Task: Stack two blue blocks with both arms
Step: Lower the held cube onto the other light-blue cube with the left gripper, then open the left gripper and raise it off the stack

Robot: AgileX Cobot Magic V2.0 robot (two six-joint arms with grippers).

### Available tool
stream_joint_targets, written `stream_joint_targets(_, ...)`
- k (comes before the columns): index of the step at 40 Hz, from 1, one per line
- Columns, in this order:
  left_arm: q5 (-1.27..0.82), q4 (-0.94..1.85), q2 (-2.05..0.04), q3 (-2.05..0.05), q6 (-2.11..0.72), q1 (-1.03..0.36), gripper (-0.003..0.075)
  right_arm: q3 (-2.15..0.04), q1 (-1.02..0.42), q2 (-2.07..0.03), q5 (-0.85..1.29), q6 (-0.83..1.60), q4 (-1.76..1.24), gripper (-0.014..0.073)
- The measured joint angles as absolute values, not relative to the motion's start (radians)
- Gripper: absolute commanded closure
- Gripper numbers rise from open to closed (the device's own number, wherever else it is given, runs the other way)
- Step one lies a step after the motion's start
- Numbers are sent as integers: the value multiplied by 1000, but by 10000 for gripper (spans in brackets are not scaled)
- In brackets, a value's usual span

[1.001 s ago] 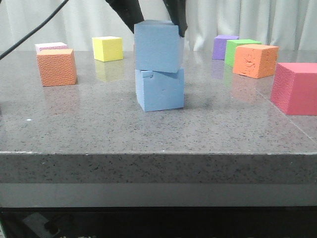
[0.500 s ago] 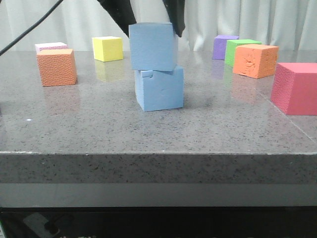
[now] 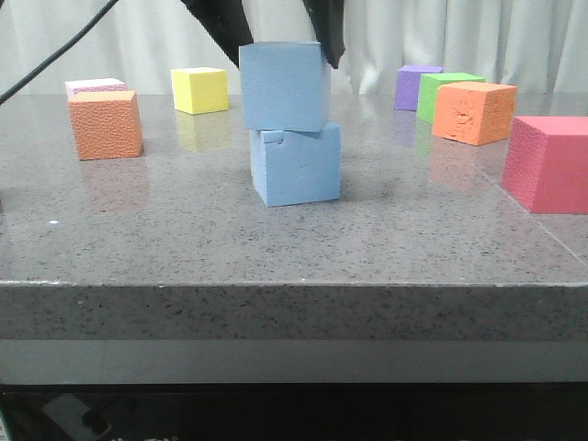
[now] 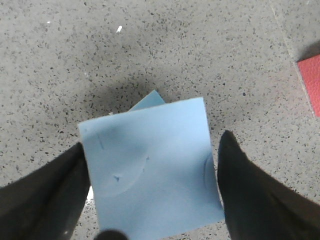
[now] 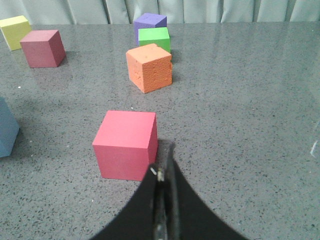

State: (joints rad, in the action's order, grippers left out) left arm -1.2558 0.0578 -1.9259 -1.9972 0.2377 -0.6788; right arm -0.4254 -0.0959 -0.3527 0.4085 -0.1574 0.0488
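The plain blue block [image 3: 285, 84] sits on the notched blue block [image 3: 296, 165] mid-table, shifted a little left and twisted against it. My left gripper [image 3: 280, 37] reaches down from above, its dark fingers on both sides of the upper block. In the left wrist view the gripper [image 4: 152, 142] is shut on the upper block [image 4: 150, 165]; only a corner of the lower block [image 4: 150, 100] peeks out. My right gripper [image 5: 164, 155] is shut and empty, low over the table next to a pink cube [image 5: 125, 145], with a blue block [image 5: 6, 130] at the view's edge.
An orange cube [image 3: 106, 124], a yellow cube [image 3: 199, 89] and a pink-white cube [image 3: 95, 86] stand at the left back. A purple cube [image 3: 418, 85], a green cube [image 3: 446, 92], an orange cube [image 3: 473, 112] and the pink cube [image 3: 551, 163] stand at the right.
The upper blue block moved a little left and turned on the lower block one second ago; it has held still since. The lower block has not moved.
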Motion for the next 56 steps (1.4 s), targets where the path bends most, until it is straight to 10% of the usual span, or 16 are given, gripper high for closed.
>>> stream_joint_targets(23, -1258, 30, -1926, -2122, 238, -679, 214, -425, -96, -353, 409, -157, 49, 663)
stream_joint_targets(39, -1260, 14, -1924, -2179, 233, -679, 731, -425, -96, -353, 409, -157, 49, 663)
stream_joint_targets(56, -1262, -61, -1836, -2158, 191, -679, 738, -425, -96, -353, 409, -157, 49, 663)
